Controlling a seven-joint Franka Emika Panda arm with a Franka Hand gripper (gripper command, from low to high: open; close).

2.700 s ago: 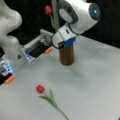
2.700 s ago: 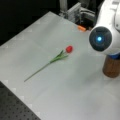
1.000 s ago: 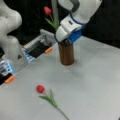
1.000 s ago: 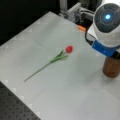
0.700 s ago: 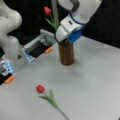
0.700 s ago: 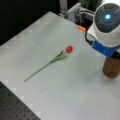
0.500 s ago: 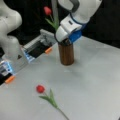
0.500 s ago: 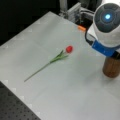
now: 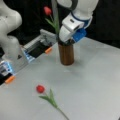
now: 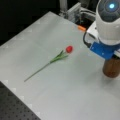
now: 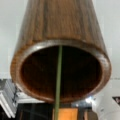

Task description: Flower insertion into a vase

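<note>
Vase [image 9: 66, 53] stands upright on the pale surface [image 9: 95, 82], a dark brown cylinder placed toward a front view's top, just right of the centre. In a front view the vase [image 10: 111, 67] sits at the right edge, its upper part hidden behind the arm's blue and white wrist.

The gripper [image 9: 65, 41] hangs directly over the vase's rim, touching or almost touching it. Whether its fingers are apart or closed I cannot tell, as the white housing covers them.

One flower [image 9: 47, 11] rises above the vase to the left of the gripper, red head up, with a green leaf along its stem. In the wrist view the vase [image 11: 62, 32] fills the frame with its round mouth open to the camera, and a thin green stem [image 11: 58, 75] runs straight down across the mouth into the dark inside.

A second flower [image 9: 40, 89] lies flat on the surface, well apart from the vase, its red head toward a front view's left and its stem running to the bottom right. In a front view this flower [image 10: 69, 49] lies near the middle of the surface, stem trailing to the lower left.

A second white arm [image 9: 10, 32] stands at a front view's left.
</note>
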